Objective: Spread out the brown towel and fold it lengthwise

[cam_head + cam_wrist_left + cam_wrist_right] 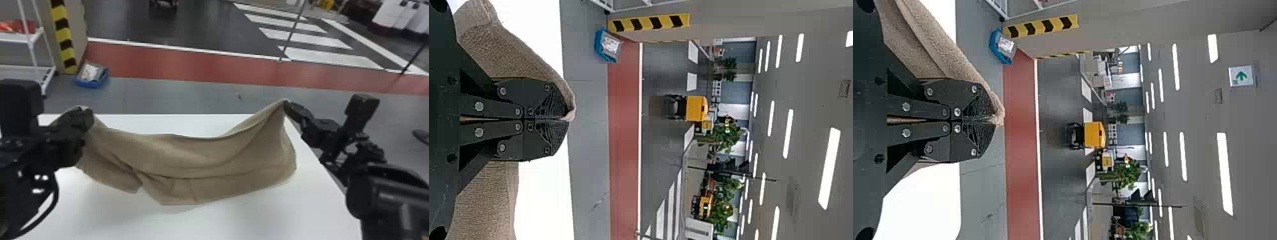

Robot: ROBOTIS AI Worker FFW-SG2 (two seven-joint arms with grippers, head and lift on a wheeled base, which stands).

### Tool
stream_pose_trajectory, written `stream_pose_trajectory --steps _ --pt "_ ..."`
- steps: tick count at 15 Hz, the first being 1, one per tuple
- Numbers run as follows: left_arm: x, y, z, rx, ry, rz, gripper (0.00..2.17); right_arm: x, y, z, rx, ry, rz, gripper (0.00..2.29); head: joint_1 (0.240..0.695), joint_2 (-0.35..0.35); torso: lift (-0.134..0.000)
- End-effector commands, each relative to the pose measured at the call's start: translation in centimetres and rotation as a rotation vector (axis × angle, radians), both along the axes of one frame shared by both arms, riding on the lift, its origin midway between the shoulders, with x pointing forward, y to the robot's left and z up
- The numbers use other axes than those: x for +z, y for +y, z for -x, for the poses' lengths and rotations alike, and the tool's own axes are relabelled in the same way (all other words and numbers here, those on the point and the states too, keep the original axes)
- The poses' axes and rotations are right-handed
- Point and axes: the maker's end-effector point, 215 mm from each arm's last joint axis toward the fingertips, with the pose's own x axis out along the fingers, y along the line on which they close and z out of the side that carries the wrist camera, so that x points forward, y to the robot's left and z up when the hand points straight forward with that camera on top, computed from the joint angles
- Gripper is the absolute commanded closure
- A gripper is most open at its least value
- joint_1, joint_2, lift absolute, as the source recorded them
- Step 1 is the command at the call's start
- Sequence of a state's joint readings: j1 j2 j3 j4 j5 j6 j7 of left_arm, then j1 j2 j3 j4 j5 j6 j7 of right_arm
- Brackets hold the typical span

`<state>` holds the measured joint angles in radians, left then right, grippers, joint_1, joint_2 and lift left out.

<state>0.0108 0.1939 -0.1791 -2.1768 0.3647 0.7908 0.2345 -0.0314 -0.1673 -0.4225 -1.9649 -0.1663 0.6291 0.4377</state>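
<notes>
White table [255,218] fills the near area, bare along its near edge. Brown towel [204,156] is strung btwn my two grippers over the far half of it, upper edge sagging in the mid., R end by the table's R edge, close to the far R corner. Can't tell how much of the lower hem bears on the surface.

L gripper [565,120]: fingers together, clamped on the towel's edge. R gripper [991,120]: same, clamped on the towel at the raised peak near the far R corner.

Smaller: loose flap [118,178] at the L part, turned in w/ a crease beside it. Smallest: the bits of cloth poking past the fingertips — shallow bites, both.

Step (my read): spreading; lengthwise fold not yet made. Risks:
- If I pull the grippers apart too hard, a shallow bite prob. slips & that end drops in a heap.
- If I lower w/o drawing the hem flat, the L flap gets trapped under & the fold comes out crooked.
- If I set down too far R or too far out, cloth may hang over the R or far edge — its wt. could drag the rest.
</notes>
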Motion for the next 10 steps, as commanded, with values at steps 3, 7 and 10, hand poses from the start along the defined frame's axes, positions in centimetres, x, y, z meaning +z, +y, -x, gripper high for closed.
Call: stream_pose_trajectory --steps 3,7,10 --pt "3.6 3.0 -7.1 0.008 -0.08 0.043 1.71 4.8 3.7 -7.4 0.065 -0.059 -0.044 1.48 0.581 -0.206 -0.124" --pt "9.4 4.9 -8.2 -0.006 -0.193 0.064 1.71 7.0 3.9 -8.3 0.105 -0.098 -0.098 1.48 0.475 -0.146 -0.124" --pt "7.6 5.5 -2.3 -0.02 -0.225 0.104 1.71 2.6 0.7 -2.9 0.113 -0.093 -0.096 1.48 0.453 -0.137 -0.124"
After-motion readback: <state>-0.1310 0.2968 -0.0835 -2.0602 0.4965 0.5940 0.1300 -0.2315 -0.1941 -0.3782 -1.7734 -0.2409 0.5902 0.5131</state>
